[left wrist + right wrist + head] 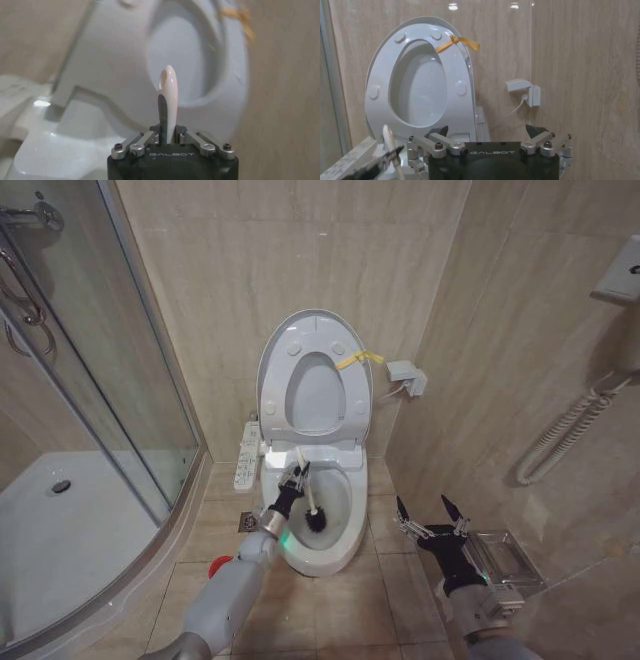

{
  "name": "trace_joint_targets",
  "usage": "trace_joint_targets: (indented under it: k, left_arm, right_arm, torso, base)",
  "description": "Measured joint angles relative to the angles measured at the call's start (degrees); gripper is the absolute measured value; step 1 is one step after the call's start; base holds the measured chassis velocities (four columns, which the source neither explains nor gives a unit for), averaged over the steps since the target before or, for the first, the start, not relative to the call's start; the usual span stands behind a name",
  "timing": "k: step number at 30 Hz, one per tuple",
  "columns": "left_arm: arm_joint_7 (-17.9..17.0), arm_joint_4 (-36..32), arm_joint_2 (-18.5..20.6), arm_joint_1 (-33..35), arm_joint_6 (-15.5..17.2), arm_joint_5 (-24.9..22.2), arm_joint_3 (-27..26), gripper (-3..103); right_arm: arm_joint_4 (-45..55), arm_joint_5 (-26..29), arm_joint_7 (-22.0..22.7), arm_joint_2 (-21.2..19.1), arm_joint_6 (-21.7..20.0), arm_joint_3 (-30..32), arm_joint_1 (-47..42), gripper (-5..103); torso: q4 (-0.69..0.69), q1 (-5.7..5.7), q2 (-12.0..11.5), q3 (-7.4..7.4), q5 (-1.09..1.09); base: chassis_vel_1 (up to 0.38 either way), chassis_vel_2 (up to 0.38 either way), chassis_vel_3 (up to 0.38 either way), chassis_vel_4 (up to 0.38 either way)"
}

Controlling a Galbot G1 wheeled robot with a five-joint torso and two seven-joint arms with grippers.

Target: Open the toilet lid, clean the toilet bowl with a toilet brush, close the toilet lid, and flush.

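Beige tiled walls and floor close in around a floor-standing toilet beside a glass shower screen. At the centre of the work, the toilet brush point(310, 502) is clenched at its white handle by the left gripper point(296, 477), with the black bristle head down inside the toilet bowl point(345, 542). Its long axis runs steeply, handle end up toward the raised lid and head low toward the bowl's front. To scrub well, I judge the head should stay pressed to the ceramic and sweep around the wall. Behind, the toilet lid point(283, 346) stands upright against the wall. Farther out, the right gripper point(430, 515) hovers over the floor to the right, fingers spread, empty.
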Motion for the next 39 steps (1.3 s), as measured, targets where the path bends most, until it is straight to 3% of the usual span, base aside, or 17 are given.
trace_joint_targets:
  k: [3,9,12,13,15,21,24,31,33,34,37,39]
  left_arm:
    - [-1.16,0.08,-1.74,-0.51,0.83,-6.44,0.19,18]
    - [-1.16,2.44,-3.04,-0.95,0.51,-4.32,-0.38,18]
    - [-3.03,3.55,-3.09,-0.84,0.58,3.7,-1.25,18]
    - [-3.03,3.55,-3.09,-0.84,0.58,3.7,-1.25,18]
    - [-5.16,3.32,-2.44,-0.54,1.29,10.99,-1.38,18]
    - [-7.76,2.65,-1.08,-0.83,3.47,18.03,-1.01,18]
    - [-12.26,1.38,-0.43,-1.1,6.25,20.06,-0.17,18]
    - [-18.07,-3.03,1.35,-0.49,10.85,18.81,1.62,18]
    - [-20.93,-7.74,2.95,1.33,14.59,15.32,2.81,18]
    - [-20.93,-7.74,2.95,1.33,14.59,15.32,2.81,18]
    - [-24.38,-14.77,5.73,4.07,19.33,5.56,3.98,18]
    - [-25.21,-15.77,6.08,4.51,19.88,2.86,4.0,18]
  right_arm:
    - [0.0,0.0,0.0,0.0,0.0,0.0,0.0,100]
    - [0.0,0.0,0.0,0.0,0.0,0.0,0.0,100]
    - [0.0,0.0,0.0,0.0,0.0,0.0,0.0,100]
    - [0.0,0.0,0.0,0.0,0.0,0.0,0.0,100]
    - [0.0,0.0,0.0,0.0,0.0,0.0,0.0,100]
    - [0.0,0.0,0.0,0.0,0.0,0.0,0.0,100]
    - [0.0,0.0,0.0,0.0,0.0,0.0,0.0,100]
    - [0.0,0.0,0.0,0.0,0.0,0.0,0.0,100]
    - [0.0,0.0,0.0,0.0,0.0,0.0,0.0,100]
    - [0.0,0.0,0.0,0.0,0.0,0.0,0.0,100]
    - [0.0,0.0,0.0,0.0,0.0,0.0,0.0,100]
    - [0.0,0.0,0.0,0.0,0.0,0.0,0.01,100]
  torso:
    - [-0.02,0.0,0.0,0.0,0.0]
    - [0.01,0.0,0.0,0.0,0.02]
    - [0.01,0.0,0.0,0.0,0.02]
    - [0.01,0.0,0.0,0.0,0.02]
    - [0.0,0.0,0.0,0.0,0.0]
    - [0.01,0.0,0.0,0.0,0.0]
    - [0.01,0.0,0.0,0.0,0.0]
    - [0.01,0.0,0.0,0.0,0.0]
    - [0.0,0.0,0.0,0.0,0.0]
    - [0.0,0.0,0.0,0.0,0.0]
    - [0.02,0.0,0.0,0.0,0.02]
    - [0.03,0.0,0.0,0.0,0.01]
  base:
    - [0.0,0.0,0.0,0.0]
    - [0.0,0.0,0.0,0.0]
    - [0.0,0.0,0.0,0.0]
    - [0.0,0.0,0.0,0.0]
    - [0.0,0.0,0.0,0.0]
    - [0.0,0.0,0.0,0.0]
    - [0.0,0.0,0.0,0.0]
    - [0.0,0.0,0.0,0.0]
    - [0.0,0.0,0.0,0.0]
    - [0.0,0.0,0.0,0.0]
    - [0.0,0.0,0.0,0.0]
    - [0.0,0.0,0.0,0.0]
